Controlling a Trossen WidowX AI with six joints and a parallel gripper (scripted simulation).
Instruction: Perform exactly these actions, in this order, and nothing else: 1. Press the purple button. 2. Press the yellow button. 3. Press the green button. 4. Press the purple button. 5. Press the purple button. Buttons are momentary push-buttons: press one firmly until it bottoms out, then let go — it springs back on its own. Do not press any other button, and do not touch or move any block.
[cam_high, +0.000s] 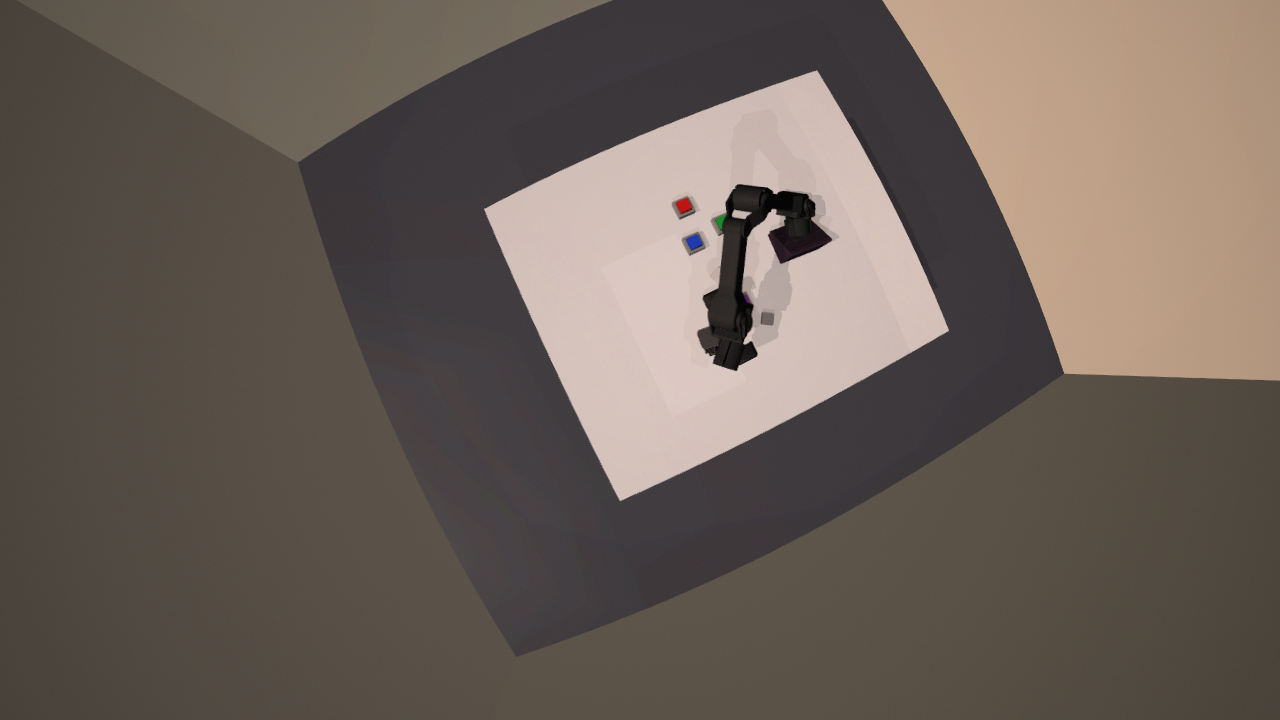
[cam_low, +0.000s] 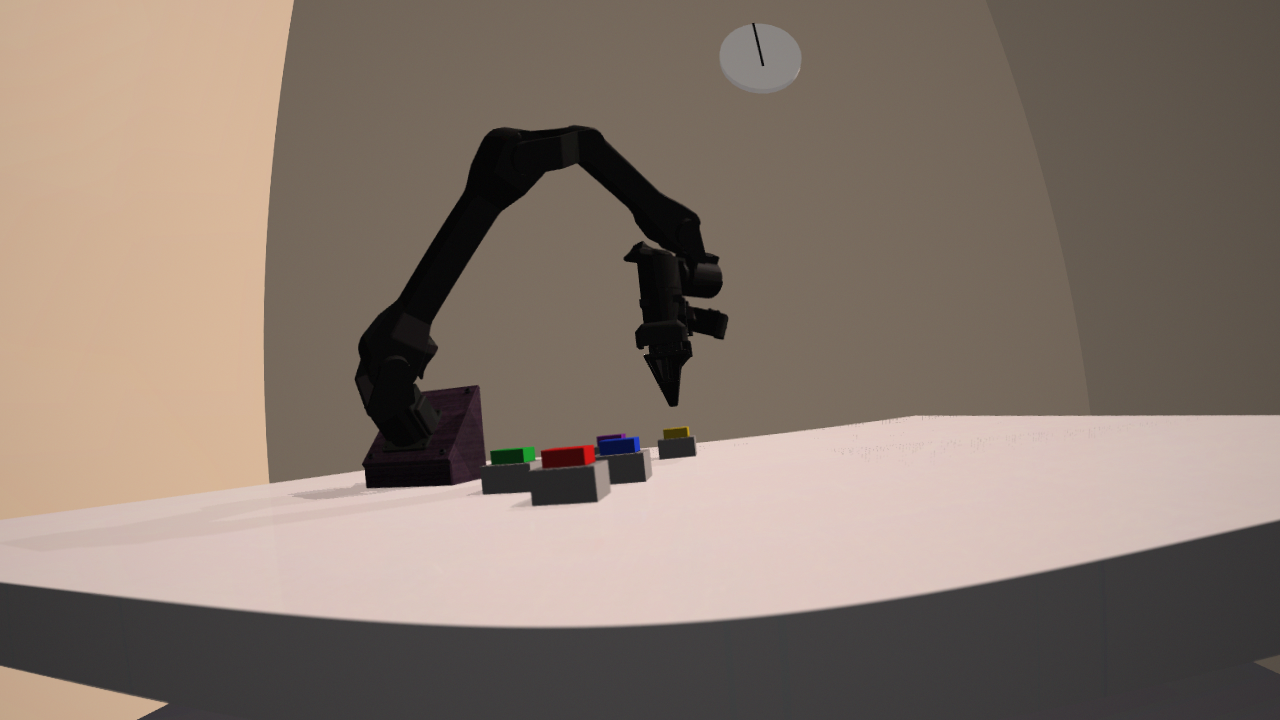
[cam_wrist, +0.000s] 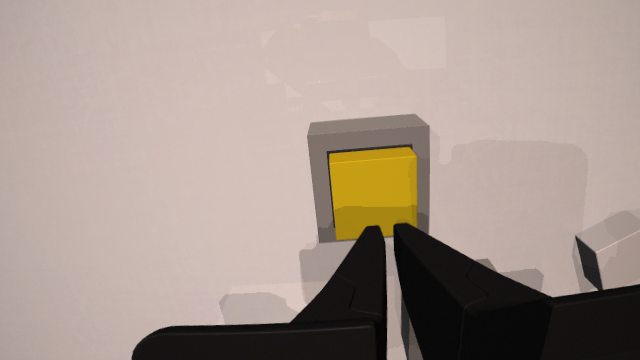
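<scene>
My gripper (cam_low: 671, 396) (cam_wrist: 386, 238) is shut and empty. It points down and hangs a short way above the yellow button (cam_low: 676, 432) (cam_wrist: 372, 185), clear of it; in the wrist view the fingertips overlap the button's near edge. The yellow button stands raised in its grey housing. In the top view the arm hides it. The purple button (cam_high: 746, 298) (cam_low: 610, 437) shows only as a sliver, beside the arm and behind the blue button (cam_high: 692, 240) (cam_low: 619, 445). The green button (cam_high: 718, 222) (cam_low: 512, 454) sits close to the arm's base, partly under the arm.
A red button (cam_high: 683, 205) (cam_low: 567, 455) stands near the green and blue ones. A small grey block (cam_high: 767, 317) lies right of the arm. A pale block (cam_wrist: 605, 250) lies at the right edge of the wrist view. All sit on the white table (cam_low: 805, 519).
</scene>
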